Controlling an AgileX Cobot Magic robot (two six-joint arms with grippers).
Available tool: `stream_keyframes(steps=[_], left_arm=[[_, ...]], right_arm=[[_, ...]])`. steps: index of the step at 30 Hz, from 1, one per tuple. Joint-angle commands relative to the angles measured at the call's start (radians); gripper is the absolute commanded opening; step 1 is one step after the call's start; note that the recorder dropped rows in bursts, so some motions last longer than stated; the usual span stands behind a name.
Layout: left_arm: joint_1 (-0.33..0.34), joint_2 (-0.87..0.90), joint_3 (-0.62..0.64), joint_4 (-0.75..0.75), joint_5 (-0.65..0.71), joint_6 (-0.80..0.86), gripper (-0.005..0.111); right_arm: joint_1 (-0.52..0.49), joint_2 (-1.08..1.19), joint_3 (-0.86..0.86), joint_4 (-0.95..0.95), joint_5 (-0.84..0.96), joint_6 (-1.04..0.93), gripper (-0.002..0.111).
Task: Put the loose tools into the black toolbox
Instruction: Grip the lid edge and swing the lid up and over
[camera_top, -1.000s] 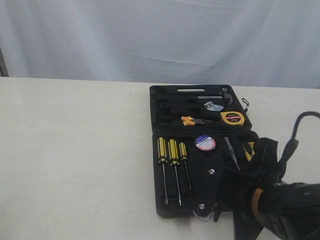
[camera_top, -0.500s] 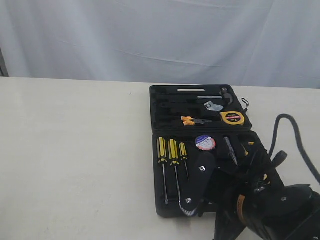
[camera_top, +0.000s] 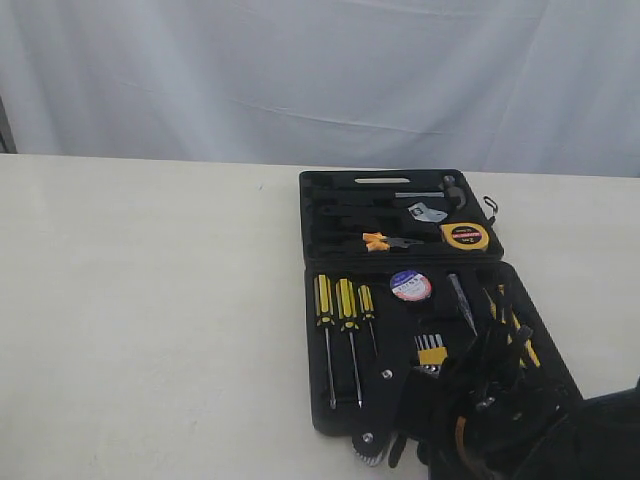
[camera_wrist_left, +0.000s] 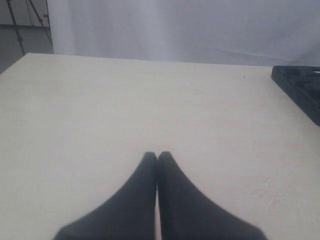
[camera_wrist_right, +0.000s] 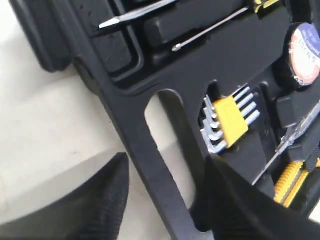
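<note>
Exterior view: the black toolbox (camera_top: 325, 215) lies open on the right half of the desk (camera_top: 150, 300), its near half running towards the near edge. The tape measure (camera_top: 465, 236) and the pliers (camera_top: 385, 241) sit in the far half. The tape roll (camera_top: 410, 286) sits in the near half, beside the screwdrivers (camera_top: 340, 310) and the hex-key set (camera_top: 431, 352). A yellow-black piece, probably the utility knife (camera_top: 515, 330), is partly hidden by the right arm (camera_top: 530, 435), which reaches in from the near right corner.

Left wrist view: the left gripper (camera_wrist_left: 157, 156) is clenched with nothing in it. It hangs over bare desk, well apart from the box.

Right wrist view: the right gripper (camera_wrist_right: 166, 160) is released and carries nothing. One finger is over the desk and the other over the box, with the bar of the handle slot (camera_wrist_right: 165, 130) between them.

Every loose tool appears to be inside, so the placing step looks finished. The next move calls for settling the right gripper's open fingers around the handle bar and closing them on it.
</note>
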Motion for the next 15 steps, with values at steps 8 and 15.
stream_keyframes(steps=[8,15], left_arm=[[-0.006,-0.003,0.004,-0.008,-0.002,-0.002,0.000],[-0.006,-0.003,0.004,-0.008,-0.002,-0.002,0.000]], right_arm=[[0.002,0.017,-0.004,-0.040,0.028,0.007,0.046],[0.002,0.017,-0.004,-0.050,0.031,0.007,0.046]])
